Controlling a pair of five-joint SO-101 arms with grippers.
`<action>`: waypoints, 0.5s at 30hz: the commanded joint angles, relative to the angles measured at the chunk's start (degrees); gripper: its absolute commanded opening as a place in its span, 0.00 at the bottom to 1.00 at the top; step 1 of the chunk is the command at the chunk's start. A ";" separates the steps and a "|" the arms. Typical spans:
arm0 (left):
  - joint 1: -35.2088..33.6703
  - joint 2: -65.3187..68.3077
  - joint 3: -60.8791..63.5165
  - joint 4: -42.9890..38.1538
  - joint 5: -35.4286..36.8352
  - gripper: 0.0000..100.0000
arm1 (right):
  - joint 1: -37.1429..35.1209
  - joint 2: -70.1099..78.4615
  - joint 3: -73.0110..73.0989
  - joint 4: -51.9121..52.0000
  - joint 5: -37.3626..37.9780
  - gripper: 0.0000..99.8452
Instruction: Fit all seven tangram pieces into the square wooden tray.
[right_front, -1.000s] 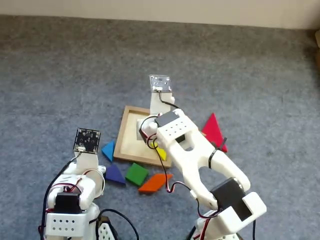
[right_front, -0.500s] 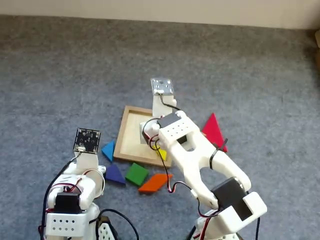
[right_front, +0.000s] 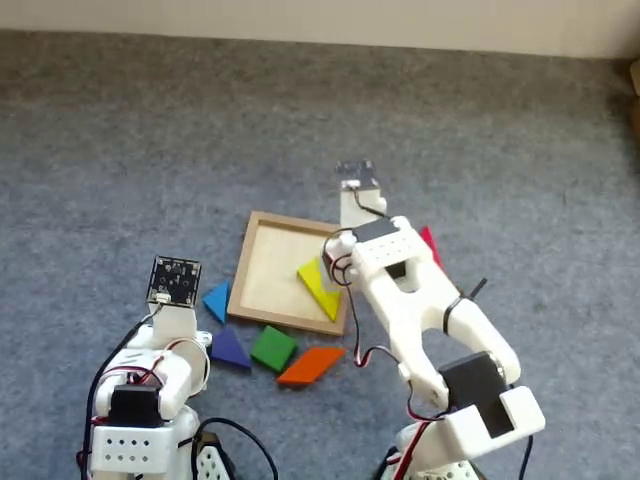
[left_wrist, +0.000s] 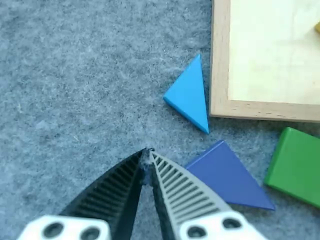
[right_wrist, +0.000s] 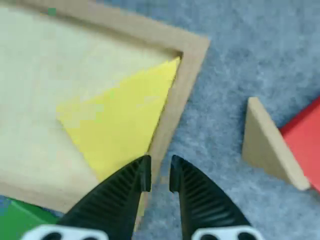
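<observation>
One yellow triangle (right_wrist: 120, 120) lies in the wooden tray (right_wrist: 189, 70), right gripper (right_wrist: 159, 175) barely parted above.

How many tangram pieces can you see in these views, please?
7. Yellow triangle in the tray; light blue triangle, dark blue triangle, green square and orange parallelogram on the carpet by its left and near sides; red triangle and plain wooden triangle to its right.

left arm (right_front: 150, 385) folded back near its base, left gripper (left_wrist: 148, 156) pointing down, tips pressed together. right arm (right_front: 405, 295) stretched forward, right gripper (right_wrist: 159, 175) pointing down, narrow gap between tips, nothing held
</observation>
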 joint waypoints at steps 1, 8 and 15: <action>-0.57 -3.03 1.10 0.26 0.26 0.01 | 1.80 -5.76 -7.25 8.66 4.57 0.07; -0.57 -3.03 1.10 0.26 0.26 0.01 | 6.02 -15.96 -12.35 18.33 10.46 0.07; -0.57 -3.03 1.10 0.26 0.26 0.01 | 9.36 -23.78 -12.26 28.26 10.73 0.07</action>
